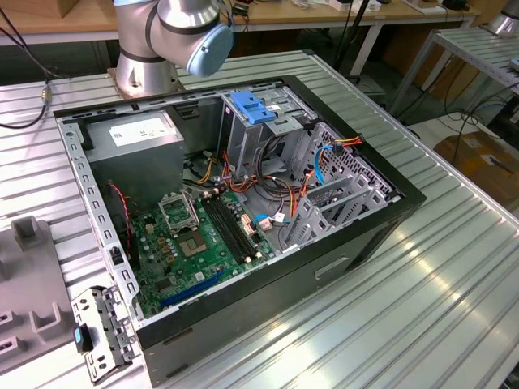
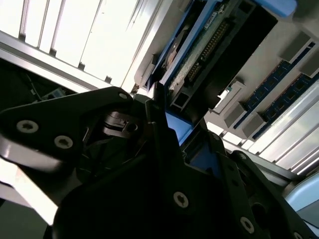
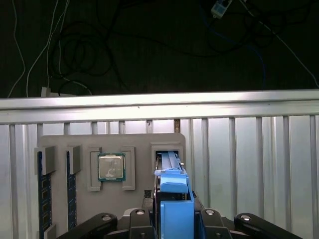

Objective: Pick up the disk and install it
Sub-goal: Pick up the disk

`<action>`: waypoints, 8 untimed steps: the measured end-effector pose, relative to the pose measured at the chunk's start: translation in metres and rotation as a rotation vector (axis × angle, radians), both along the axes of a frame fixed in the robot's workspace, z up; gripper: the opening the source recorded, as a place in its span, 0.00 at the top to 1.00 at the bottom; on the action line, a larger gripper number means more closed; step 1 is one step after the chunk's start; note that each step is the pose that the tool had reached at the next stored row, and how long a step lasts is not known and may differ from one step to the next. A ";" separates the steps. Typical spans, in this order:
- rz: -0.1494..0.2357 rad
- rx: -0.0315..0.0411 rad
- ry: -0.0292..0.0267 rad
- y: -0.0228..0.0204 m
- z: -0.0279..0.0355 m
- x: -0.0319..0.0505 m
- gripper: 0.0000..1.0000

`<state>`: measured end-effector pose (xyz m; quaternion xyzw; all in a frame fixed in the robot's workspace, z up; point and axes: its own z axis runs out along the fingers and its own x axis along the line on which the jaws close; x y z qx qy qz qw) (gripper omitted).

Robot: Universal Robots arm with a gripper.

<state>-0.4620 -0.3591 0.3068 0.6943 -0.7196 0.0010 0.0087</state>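
Observation:
The disk [image 3: 168, 163] stands on edge with a blue carrier rail along its top. Its far end sits at a slot in the grey parts tray [image 3: 134, 142]. My gripper [image 3: 173, 201] straddles the near end, with a black finger pressed against each side of the blue rail. In the second wrist view, the disk [image 2: 209, 47] shows its connector edge and blue rail just past the black fingers [image 2: 155, 117]. I cannot tell whether it has left the slot. In the exterior view, the open computer case [image 1: 349, 243] lies on the table with its grey drive cage [image 1: 243, 138].
The tray also holds a processor chip [image 3: 110, 167] and memory sticks [image 3: 44, 194]. Just beyond it is the table's far edge [image 3: 159, 102], with dark floor and cables past that. A blue latch [image 1: 247, 108] tops the cage, and the arm's base [image 1: 142, 65] stands behind the case.

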 end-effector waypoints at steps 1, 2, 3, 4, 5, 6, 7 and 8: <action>0.000 -0.0040 -0.0001 0.0000 0.0025 0.0000 0.63; 0.000 -0.0077 0.0000 0.0000 0.0051 0.0000 0.63; 0.000 -0.0095 0.0000 0.0000 0.0064 0.0000 0.63; 0.000 -0.0117 0.0000 0.0000 0.0082 0.0000 0.63; 0.000 -0.0162 -0.0001 0.0000 0.0118 0.0000 0.63; 0.000 -0.0183 -0.0001 0.0000 0.0138 0.0000 0.63; 0.000 -0.0210 0.0000 0.0000 0.0163 0.0000 0.63; 0.000 -0.0238 0.0000 0.0000 0.0190 0.0000 0.63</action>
